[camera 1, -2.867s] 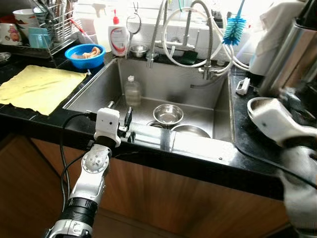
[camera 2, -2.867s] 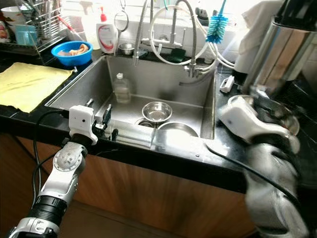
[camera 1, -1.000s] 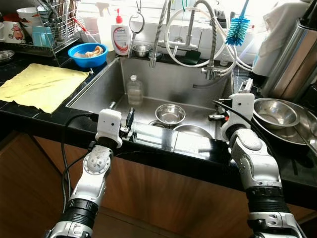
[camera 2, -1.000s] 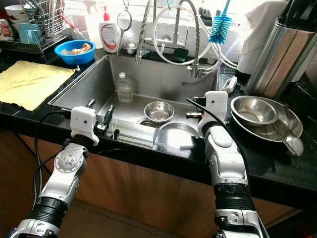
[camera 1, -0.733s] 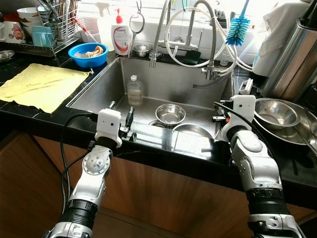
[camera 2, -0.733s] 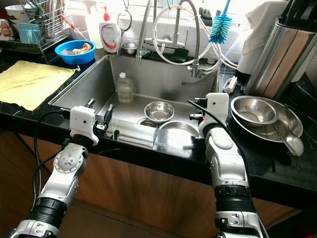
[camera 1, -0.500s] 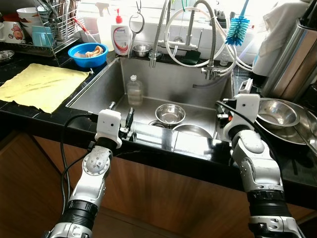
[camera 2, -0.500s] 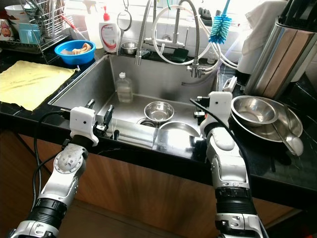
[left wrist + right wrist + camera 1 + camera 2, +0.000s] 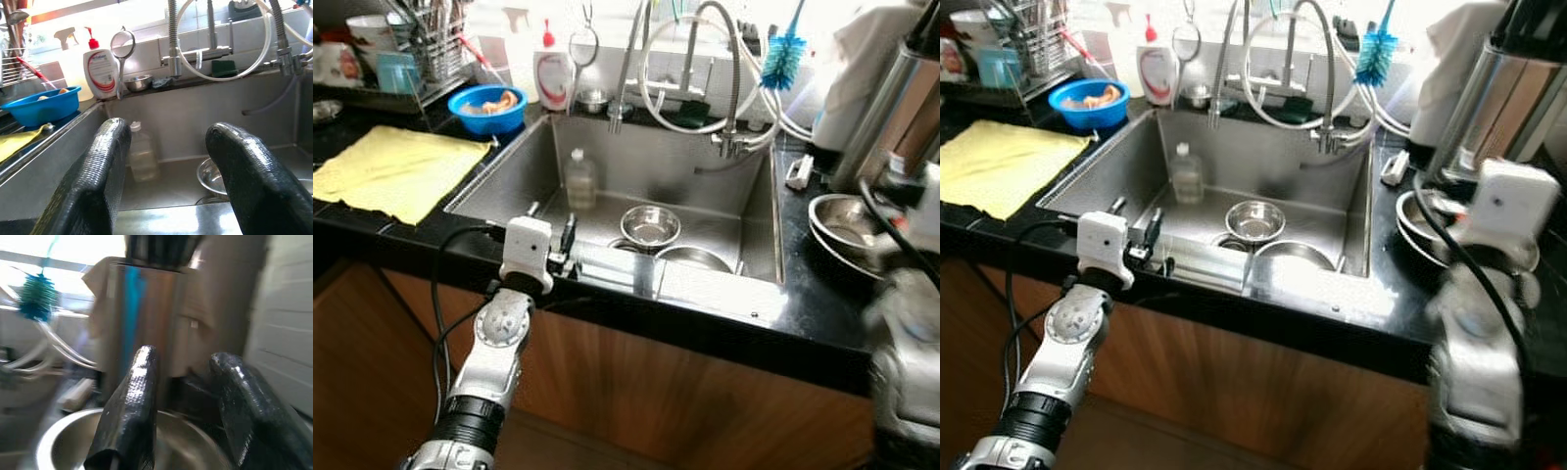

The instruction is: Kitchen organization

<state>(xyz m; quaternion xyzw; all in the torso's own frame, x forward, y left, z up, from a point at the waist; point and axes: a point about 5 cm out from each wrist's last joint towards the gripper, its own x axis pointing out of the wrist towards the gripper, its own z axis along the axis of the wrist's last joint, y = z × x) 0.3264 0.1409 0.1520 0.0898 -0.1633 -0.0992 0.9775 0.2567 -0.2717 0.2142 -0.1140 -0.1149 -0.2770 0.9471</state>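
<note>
We see a small bowl [image 9: 650, 226] in the sink [image 9: 519, 166], a cloth [image 9: 391, 172] left, stacked bowls [image 9: 842, 227] right.

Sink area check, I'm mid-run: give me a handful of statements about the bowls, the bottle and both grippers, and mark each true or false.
1. A small steel bowl sits on the floor of the sink. True.
2. The clear bottle lies on its side on the yellow cloth. False: it stands upright inside the sink, near the back left.
3. The left gripper is open and holds nothing. True.
4. The right gripper is down in the sink. False: it is open over the steel bowls on the counter right of the sink.
5. The blue bowl is on the counter left of the sink. True.
</note>
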